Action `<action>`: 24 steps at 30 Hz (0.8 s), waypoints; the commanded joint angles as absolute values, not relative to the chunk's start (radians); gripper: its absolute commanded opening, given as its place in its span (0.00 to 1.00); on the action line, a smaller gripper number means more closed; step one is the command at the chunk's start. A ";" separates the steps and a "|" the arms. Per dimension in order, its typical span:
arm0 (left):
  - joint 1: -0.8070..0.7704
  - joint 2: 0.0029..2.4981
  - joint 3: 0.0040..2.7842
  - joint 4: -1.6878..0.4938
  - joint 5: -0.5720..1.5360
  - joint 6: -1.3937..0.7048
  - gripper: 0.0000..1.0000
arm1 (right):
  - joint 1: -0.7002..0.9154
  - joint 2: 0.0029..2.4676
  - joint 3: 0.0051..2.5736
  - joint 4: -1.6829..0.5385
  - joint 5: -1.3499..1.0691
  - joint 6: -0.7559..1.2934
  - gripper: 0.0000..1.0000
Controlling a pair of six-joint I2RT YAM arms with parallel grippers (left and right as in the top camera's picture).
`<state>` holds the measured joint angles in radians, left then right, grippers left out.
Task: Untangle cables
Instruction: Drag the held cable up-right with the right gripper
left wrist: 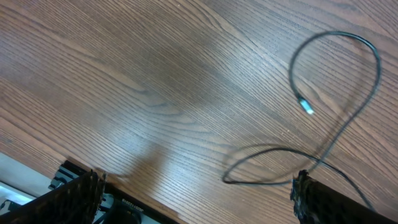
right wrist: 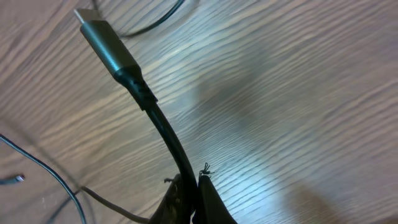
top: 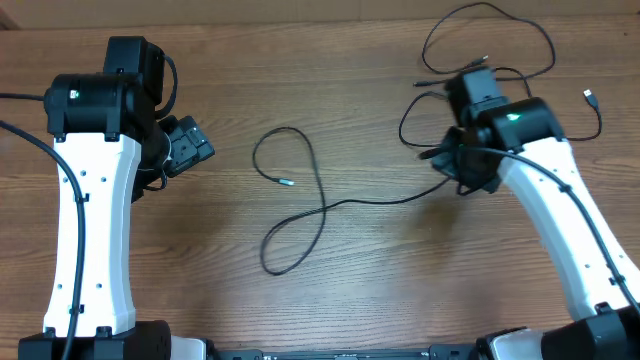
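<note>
One thin black cable (top: 318,200) lies in two loops mid-table, its small plug tip (top: 285,182) inside the upper loop, and its other end runs right toward my right gripper (top: 452,165). That gripper (right wrist: 193,182) is shut on a black cable (right wrist: 163,130) just below its grey metal plug (right wrist: 106,43), holding it over the wood. More thin cables (top: 490,30) loop behind the right arm, one ending in a silvery plug (top: 588,97). My left gripper (top: 188,148) hovers at the left, open and empty (left wrist: 196,196); the looped cable (left wrist: 367,56) lies ahead of its right finger (left wrist: 311,196).
The wooden table (top: 380,290) fills the view. Its near edge (left wrist: 37,168) shows in the left wrist view beside the left finger. Thicker black arm wiring (top: 30,140) trails along the left arm.
</note>
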<state>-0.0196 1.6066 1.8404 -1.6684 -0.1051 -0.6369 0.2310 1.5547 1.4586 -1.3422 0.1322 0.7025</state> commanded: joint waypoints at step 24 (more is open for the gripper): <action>-0.020 1.608 1.836 -1.667 -0.104 -0.632 0.99 | -0.027 1.417 1.605 -1.360 -0.159 0.435 0.04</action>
